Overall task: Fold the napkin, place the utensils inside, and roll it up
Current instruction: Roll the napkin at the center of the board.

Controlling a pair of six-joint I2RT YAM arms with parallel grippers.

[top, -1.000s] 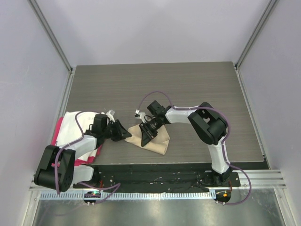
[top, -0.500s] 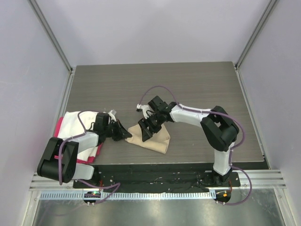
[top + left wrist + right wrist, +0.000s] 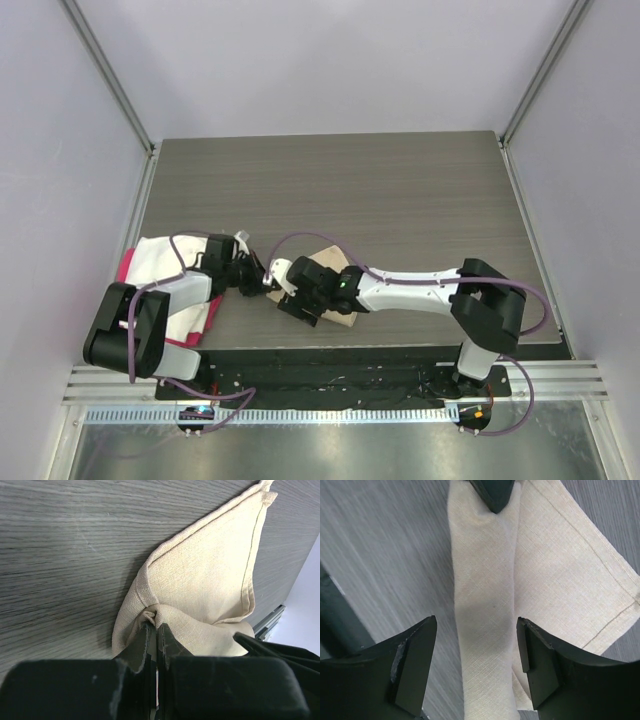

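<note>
Pinching a bunched fold of the napkin, our left gripper has its jaws pressed tight together on the cloth. The right gripper hangs over it w/ jaws spread wide, one finger either side of a long folded band, gripping nothing. The napkin lies on the dark wood-grain table, close to the front edge, between the two grippers and just right of a white cloth lying over a pink cloth. In the right wrist view it shows as a narrow doubled strip w/ a flat hemmed flap beside it. We judge the fabric light, limp and loosely woven: not slippery and not fragile, but w/ no stiffness, so any fold could sag or spring open once let go. Best hold, in our view, is a pinch thru all layers at a hemmed corner or an end of the strip. A grip across the middle would prob. lift only the top layer and pull the fold apart.
</note>
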